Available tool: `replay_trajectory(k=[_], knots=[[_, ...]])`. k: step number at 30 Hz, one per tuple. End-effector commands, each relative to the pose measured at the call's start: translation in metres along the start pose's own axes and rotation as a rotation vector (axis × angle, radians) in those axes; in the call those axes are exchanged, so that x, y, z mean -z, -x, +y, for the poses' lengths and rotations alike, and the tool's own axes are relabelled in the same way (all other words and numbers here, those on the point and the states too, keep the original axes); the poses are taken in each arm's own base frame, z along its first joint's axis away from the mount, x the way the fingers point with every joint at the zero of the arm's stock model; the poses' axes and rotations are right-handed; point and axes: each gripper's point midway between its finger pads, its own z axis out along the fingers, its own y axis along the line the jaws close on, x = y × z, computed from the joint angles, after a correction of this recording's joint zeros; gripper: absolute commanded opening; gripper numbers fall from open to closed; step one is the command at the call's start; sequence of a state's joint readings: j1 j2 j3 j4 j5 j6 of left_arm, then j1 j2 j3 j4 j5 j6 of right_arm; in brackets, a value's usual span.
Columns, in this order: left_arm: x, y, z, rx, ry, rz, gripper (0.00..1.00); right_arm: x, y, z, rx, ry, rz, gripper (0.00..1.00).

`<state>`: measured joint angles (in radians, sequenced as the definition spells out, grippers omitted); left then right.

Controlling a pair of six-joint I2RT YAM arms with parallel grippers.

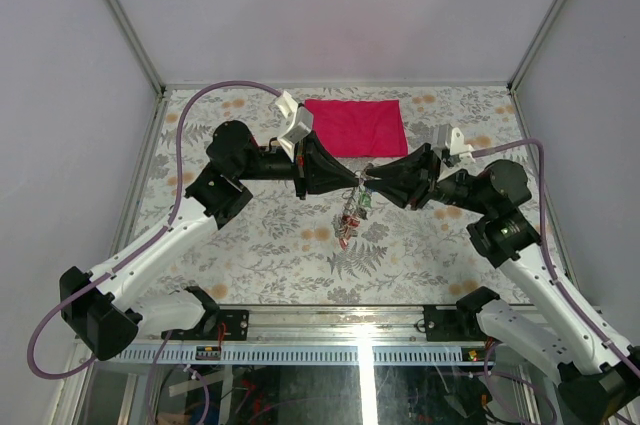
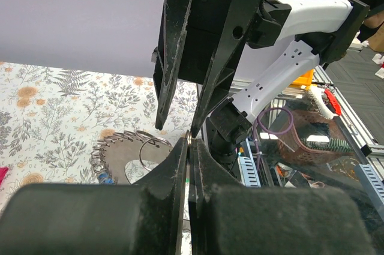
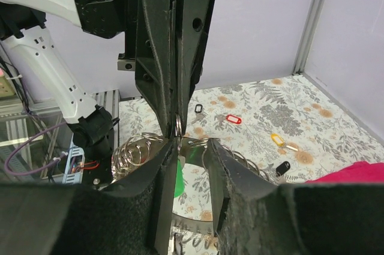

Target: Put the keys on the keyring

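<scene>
Both grippers meet in mid-air over the middle of the table. The keyring [image 3: 193,227], a large dark grey ring fringed with small split rings, hangs there; it also shows in the left wrist view as the keyring [image 2: 117,156]. My left gripper [image 2: 189,142] is shut, pinching a small split ring [image 3: 179,125] at the keyring's edge. My right gripper [image 3: 193,147] has its jaws apart, straddling the ring's band, with a green tag [image 3: 177,178] between them; I cannot tell whether they touch it. Some keys [image 1: 350,217] dangle below. Loose keys lie on the table: red [image 3: 233,119], yellow [image 3: 277,140], black [image 3: 283,167].
A red folded cloth [image 1: 355,125] lies at the back centre of the floral table [image 1: 260,245]. Another black-tagged key [image 3: 198,108] lies near the red one. Grey walls close in the left, right and back sides.
</scene>
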<state>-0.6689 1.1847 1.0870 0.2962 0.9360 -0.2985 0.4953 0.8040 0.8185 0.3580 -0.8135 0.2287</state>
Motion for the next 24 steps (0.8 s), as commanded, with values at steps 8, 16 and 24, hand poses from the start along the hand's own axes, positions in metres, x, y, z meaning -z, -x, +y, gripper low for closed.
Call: replay_trajectory(k=[8,16,24], knots=[[-0.002,0.022,-0.013,-0.089,-0.047,-0.060,0.00,-0.007,0.014,0.007,0.028,0.076,-0.054,0.29],[-0.002,0.021,-0.013,-0.086,-0.051,-0.058,0.00,-0.009,0.005,0.006,0.008,0.094,-0.032,0.25],[-0.002,0.022,-0.013,-0.087,-0.044,-0.061,0.00,-0.010,-0.001,0.005,-0.007,0.103,-0.018,0.18]])
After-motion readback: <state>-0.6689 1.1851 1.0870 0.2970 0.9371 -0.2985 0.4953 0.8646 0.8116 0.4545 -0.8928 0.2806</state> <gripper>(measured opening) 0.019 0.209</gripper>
